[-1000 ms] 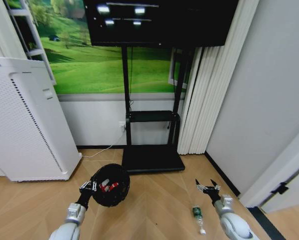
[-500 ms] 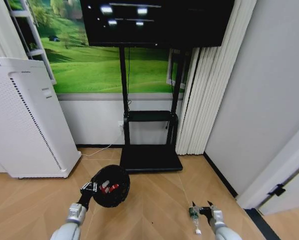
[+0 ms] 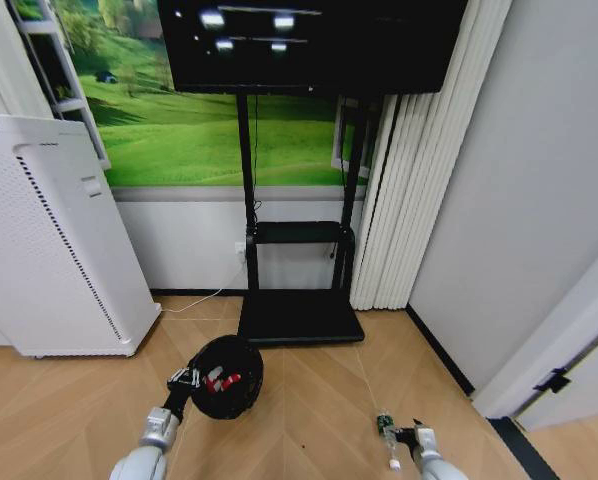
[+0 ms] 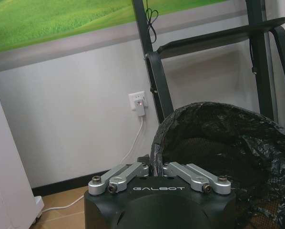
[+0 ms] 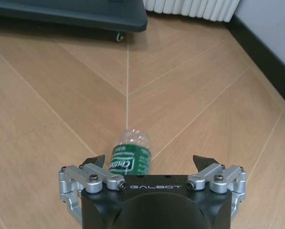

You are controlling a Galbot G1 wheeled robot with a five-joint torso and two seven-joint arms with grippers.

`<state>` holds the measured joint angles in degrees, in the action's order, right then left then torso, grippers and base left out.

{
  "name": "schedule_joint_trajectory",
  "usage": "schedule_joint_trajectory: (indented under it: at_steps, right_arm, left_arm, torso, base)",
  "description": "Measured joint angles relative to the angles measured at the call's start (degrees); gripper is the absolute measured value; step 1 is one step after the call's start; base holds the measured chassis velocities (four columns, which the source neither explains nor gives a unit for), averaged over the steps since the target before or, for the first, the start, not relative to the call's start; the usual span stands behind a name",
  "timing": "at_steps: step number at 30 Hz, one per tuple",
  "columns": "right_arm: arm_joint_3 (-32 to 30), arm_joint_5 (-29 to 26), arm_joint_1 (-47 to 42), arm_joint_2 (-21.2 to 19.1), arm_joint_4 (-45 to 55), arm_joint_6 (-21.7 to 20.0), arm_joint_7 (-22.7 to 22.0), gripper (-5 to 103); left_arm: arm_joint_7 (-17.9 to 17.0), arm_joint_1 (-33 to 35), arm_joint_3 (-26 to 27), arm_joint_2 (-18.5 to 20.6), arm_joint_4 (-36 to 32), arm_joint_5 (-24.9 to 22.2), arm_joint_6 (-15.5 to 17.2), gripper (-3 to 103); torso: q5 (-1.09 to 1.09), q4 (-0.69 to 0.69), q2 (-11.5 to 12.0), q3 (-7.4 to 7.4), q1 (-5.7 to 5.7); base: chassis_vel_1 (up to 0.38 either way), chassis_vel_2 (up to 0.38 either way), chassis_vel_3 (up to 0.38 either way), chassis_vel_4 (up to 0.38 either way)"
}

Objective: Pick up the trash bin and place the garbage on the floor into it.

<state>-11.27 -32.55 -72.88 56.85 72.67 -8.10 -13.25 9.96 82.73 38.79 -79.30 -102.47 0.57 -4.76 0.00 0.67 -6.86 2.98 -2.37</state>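
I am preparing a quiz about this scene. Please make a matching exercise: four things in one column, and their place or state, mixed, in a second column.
Things:
1. trash bin
2. green bottle
3. left tool
4. right tool

Place or state:
A. lying on the wooden floor
B. open, low over the bottle
C. held up off the floor, red litter inside
D. shut on the bin's rim

Pairs: 1-C, 2-A, 3-D, 4-B

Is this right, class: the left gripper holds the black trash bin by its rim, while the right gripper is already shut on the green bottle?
Not quite. In the right wrist view the right gripper is open, with the green bottle lying between its fingers. The left gripper does hold the trash bin by its rim.
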Motion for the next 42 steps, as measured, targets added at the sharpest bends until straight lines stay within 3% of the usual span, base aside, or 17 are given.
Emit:
schedule_joint_trajectory:
  at_steps: [17,22,23,26,27,30,39,42]
  right_arm:
    - [4.3,3.4,7.2,6.1,-13.4,1.2,0.1,101]
    - [4.6,4.2,8.0,6.6,-15.2,1.9,0.7,82]
    - [4.6,4.2,8.0,6.6,-15.2,1.9,0.7,82]
    - [4.7,4.2,8.0,6.1,-14.9,2.1,0.8,65]
    - [4.7,4.2,8.0,6.1,-14.9,2.1,0.8,65]
    - [4.6,4.2,7.8,5.8,-14.5,2.2,0.7,49]
    - [3.8,3.9,6.3,4.6,-12.6,2.1,0.4,29]
    - [2.7,0.6,3.1,2.0,-5.8,-1.7,-1.0,24]
  left_arm:
    - [0.1,-0.8,-0.5,-0.1,2.9,0.5,-0.6,6]
    - [0.1,-0.8,-0.5,-0.2,3.2,0.6,-0.8,6]
    - [0.1,-0.8,-0.5,-0.2,3.2,0.6,-0.8,6]
    - [0.1,-0.9,-0.4,-0.2,3.5,0.6,-0.9,6]
    - [0.1,-0.9,-0.4,-0.2,3.5,0.6,-0.9,6]
    - [0.1,-0.9,-0.5,-0.5,3.5,0.6,-0.9,6]
    - [0.0,-1.0,-0.7,-0.6,3.5,0.8,-0.9,6]
    - [0.0,-1.2,-1.1,-0.5,3.5,0.8,-0.9,6]
  torso:
    - [0.00,-0.01,0.0,0.00,0.00]
    - [0.00,-0.01,0.0,0.00,0.00]
    - [0.00,-0.01,0.0,0.00,0.00]
    - [0.00,0.00,0.0,0.00,0.00]
    - [0.00,0.00,0.0,0.00,0.00]
    - [0.00,-0.01,0.0,0.00,0.00]
    - [0.02,-0.01,0.0,0.00,0.00]
    - [0.00,0.00,0.0,0.00,0.00]
  base:
    - [0.000,0.000,0.000,0.000]
    - [0.000,0.000,0.000,0.000]
    - [0.000,0.000,0.000,0.000]
    - [0.000,0.000,0.000,0.000]
    - [0.000,0.000,0.000,0.000]
    - [0.000,0.000,0.000,0.000]
    - [0.000,0.000,0.000,0.000]
    - [0.000,0.000,0.000,0.000]
